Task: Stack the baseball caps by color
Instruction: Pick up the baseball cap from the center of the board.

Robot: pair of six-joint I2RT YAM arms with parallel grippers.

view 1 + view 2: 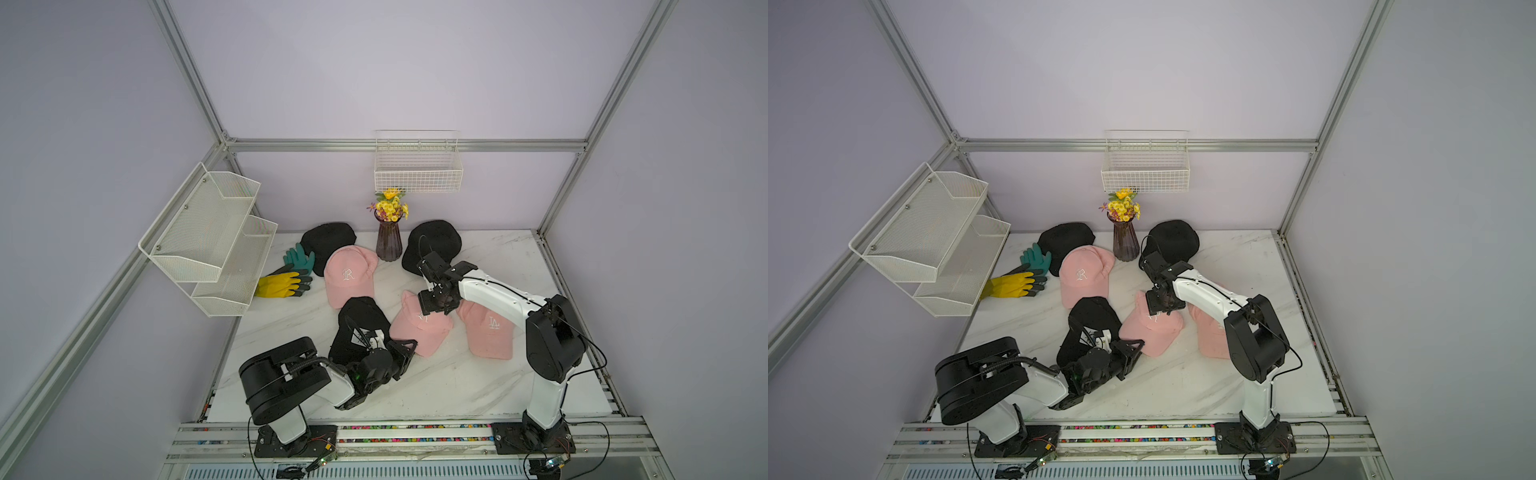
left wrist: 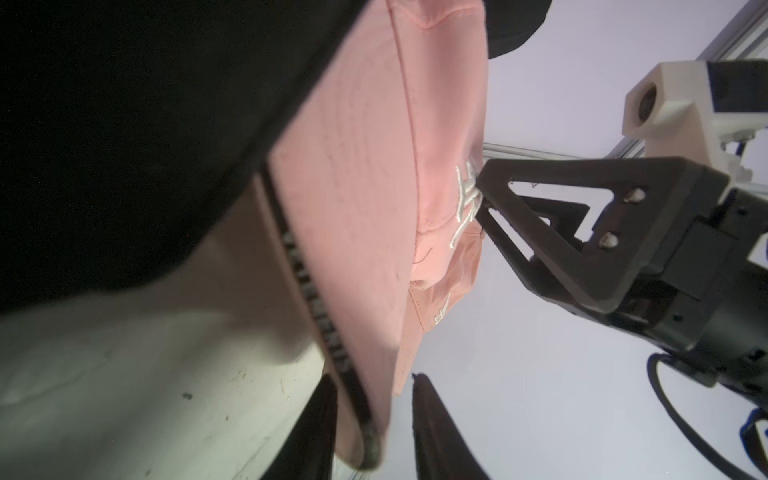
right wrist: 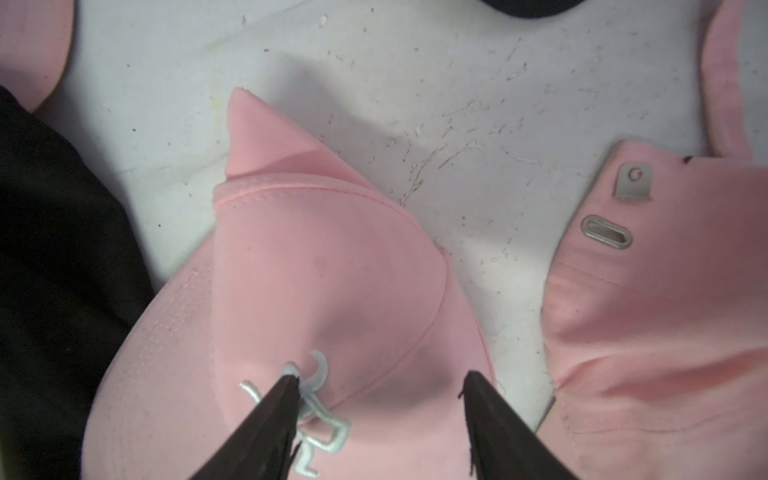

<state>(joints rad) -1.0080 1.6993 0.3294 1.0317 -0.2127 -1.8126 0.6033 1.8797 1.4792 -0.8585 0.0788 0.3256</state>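
Pink cap (image 1: 415, 332), white lettering, lying in front of vase (image 1: 388, 243); right gripper (image 3: 380, 376) straddling crown, jaws apart; left gripper (image 2: 370, 378) flanking brim, grip unclear.

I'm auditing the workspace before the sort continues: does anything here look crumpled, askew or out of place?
Yes. The middle pink cap is crumpled: its crown is dented and a pointed fold sticks up. A teal glove and a yellow glove, not caps, lie beside the far-left black cap.
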